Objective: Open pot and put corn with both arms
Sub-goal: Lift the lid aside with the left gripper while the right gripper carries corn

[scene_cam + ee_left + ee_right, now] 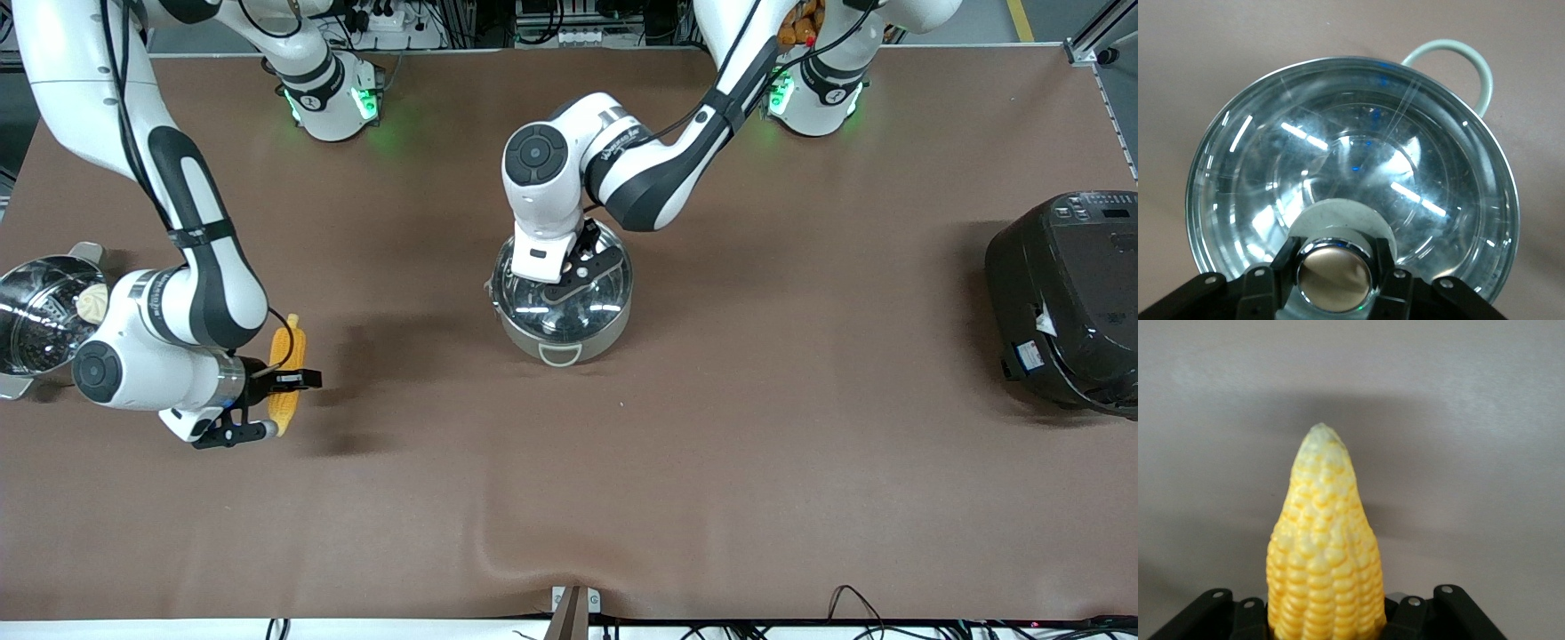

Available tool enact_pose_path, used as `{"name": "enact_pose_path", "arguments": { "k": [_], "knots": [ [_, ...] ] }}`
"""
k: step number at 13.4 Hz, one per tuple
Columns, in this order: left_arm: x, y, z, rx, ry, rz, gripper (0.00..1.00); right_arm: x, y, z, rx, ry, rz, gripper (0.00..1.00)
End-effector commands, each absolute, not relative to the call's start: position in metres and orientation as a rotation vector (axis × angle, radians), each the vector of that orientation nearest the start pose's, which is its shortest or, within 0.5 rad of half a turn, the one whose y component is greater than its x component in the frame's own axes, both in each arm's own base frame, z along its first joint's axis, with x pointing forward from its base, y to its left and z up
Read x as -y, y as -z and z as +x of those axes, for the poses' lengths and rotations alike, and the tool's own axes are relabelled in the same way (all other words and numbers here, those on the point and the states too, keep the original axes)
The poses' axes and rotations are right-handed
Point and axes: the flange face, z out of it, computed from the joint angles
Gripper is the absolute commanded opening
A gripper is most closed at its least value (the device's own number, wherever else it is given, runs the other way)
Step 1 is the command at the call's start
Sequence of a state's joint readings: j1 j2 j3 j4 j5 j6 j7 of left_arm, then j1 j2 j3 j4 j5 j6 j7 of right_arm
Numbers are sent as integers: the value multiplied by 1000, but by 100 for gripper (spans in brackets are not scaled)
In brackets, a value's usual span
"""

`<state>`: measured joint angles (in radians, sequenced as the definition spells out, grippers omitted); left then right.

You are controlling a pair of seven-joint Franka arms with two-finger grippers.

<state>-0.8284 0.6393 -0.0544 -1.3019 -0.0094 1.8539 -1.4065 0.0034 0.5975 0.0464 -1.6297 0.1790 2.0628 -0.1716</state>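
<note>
The shiny steel pot point(562, 343) stands mid-table with its clear glass lid point(582, 307) on it. My left gripper point(572, 268) reaches down from above and is shut on the lid's copper-coloured knob point(1335, 277); a black finger point(1286, 267) presses each side of the knob. One pale loop handle point(1475, 70) of the pot shows past the lid's rim. Toward the right arm's end of the table, my right gripper point(286, 380) is shut around the thick part of the yellow corn point(290, 345), held over the brown cloth. The corn's tapered tip point(1319, 437) points away from the jaws.
A steel pot with a perforated insert point(36, 320) and a white bun point(92, 302) stands at the right arm's end of the table. A big black rice cooker point(1067, 302) sits at the left arm's end. The brown cloth has a raised fold point(524, 533) near the front edge.
</note>
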Motion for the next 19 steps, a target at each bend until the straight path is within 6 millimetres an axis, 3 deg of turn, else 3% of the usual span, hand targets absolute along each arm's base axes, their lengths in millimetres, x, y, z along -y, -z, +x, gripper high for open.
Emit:
{"name": "enact_pose_path", "arguments": {
  "k": [1,4,6,10,12,14,16,19],
  "knots": [
    [522,-436,463,878,-115,-2952,0,-70,-281,666,116,-217,-2934,0],
    [470,-490,488,975,-78,-2961,0,-122,-290,665,36,-210,-2941,0],
    [431,-511,510,1041,-37,-2954,0,-166,-298,661,-1,-205,-2951,0],
    [349,-524,546,970,-27,-2976,0,-280,-307,627,40,-211,-2980,0],
    [299,-516,571,932,-51,-2978,0,-332,-321,609,59,-182,-3000,0],
    [269,-492,583,880,-80,-2980,0,-376,-328,587,96,-166,-3016,0],
    [237,-474,592,887,-60,-2992,0,-409,-330,568,126,-144,-3040,0],
    [194,-445,595,804,-78,-3011,0,-442,-323,542,117,-150,-3066,0]
  ]
}}
